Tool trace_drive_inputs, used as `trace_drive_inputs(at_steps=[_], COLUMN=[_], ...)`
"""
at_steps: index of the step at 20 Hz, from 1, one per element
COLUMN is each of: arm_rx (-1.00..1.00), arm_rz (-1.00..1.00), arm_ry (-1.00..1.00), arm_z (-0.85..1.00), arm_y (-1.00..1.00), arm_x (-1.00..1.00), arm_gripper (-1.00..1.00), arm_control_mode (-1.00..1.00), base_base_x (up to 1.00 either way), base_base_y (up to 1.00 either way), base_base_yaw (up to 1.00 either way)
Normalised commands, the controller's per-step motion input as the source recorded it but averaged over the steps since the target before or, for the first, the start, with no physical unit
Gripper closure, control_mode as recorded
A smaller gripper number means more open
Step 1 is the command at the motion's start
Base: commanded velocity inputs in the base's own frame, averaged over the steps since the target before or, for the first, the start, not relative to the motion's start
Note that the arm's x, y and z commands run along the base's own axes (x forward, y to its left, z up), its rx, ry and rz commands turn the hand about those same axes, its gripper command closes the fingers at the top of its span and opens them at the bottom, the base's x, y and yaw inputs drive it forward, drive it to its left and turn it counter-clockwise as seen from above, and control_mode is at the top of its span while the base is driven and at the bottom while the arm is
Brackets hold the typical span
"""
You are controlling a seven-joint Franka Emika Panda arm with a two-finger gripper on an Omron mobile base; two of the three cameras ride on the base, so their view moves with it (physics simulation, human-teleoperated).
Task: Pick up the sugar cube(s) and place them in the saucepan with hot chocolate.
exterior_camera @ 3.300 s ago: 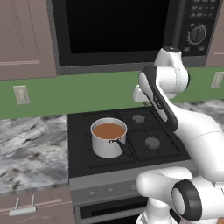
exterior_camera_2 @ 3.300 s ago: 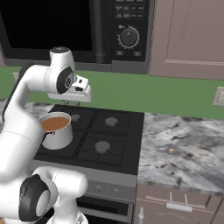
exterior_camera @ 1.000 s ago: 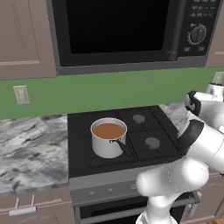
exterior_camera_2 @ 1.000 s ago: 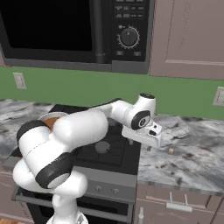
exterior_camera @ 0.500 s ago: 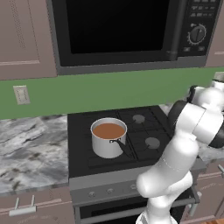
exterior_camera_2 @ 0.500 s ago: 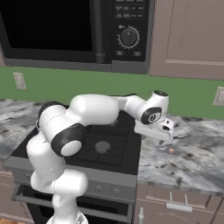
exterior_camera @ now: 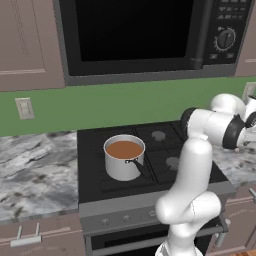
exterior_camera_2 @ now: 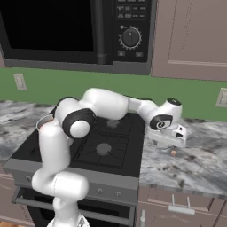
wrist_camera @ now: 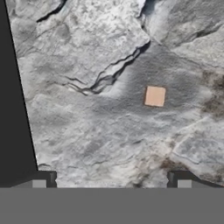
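Note:
A small tan sugar cube (wrist_camera: 155,95) lies on the grey marble counter, right of the stove; it also appears as the sugar cube (exterior_camera_2: 173,153). My gripper (wrist_camera: 111,180) hangs open just above the counter, the cube ahead of it and toward the right fingertip (wrist_camera: 179,179). In the right base view the gripper (exterior_camera_2: 170,142) hovers just above and left of the cube. Nothing is between the fingers. The silver saucepan (exterior_camera: 124,165) stands on the front left burner, with brown hot chocolate (exterior_camera: 124,149) in it. The arm mostly hides the saucepan (exterior_camera_2: 43,121) in the right base view.
The black stove top (exterior_camera_2: 102,148) lies between the saucepan and the cube; its dark edge (wrist_camera: 11,109) runs down the left of the hand view. A microwave (exterior_camera_2: 66,31) hangs above the stove. Marble counter (exterior_camera_2: 199,168) spreads right of the cube.
The arm has stretched further right, off the stove edge and out over the counter, and the hand has come down over the sugar cube. The jaws have stayed open.

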Motion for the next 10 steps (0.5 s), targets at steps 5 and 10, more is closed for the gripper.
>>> trace_drive_inputs(at_steps=[5,10], arm_rx=[0.00,0.00], arm_rz=[0.00,0.00], arm_ry=[0.00,0.00], arm_z=[-0.10,-0.06], arm_y=[-0.33,-0.26], arm_x=[0.16,0.26], arm_gripper=[-1.00,-1.00], arm_control_mode=[-1.00,-1.00], base_base_x=[0.00,0.00], base_base_y=[0.00,0.00], base_base_yaw=[0.00,0.00])
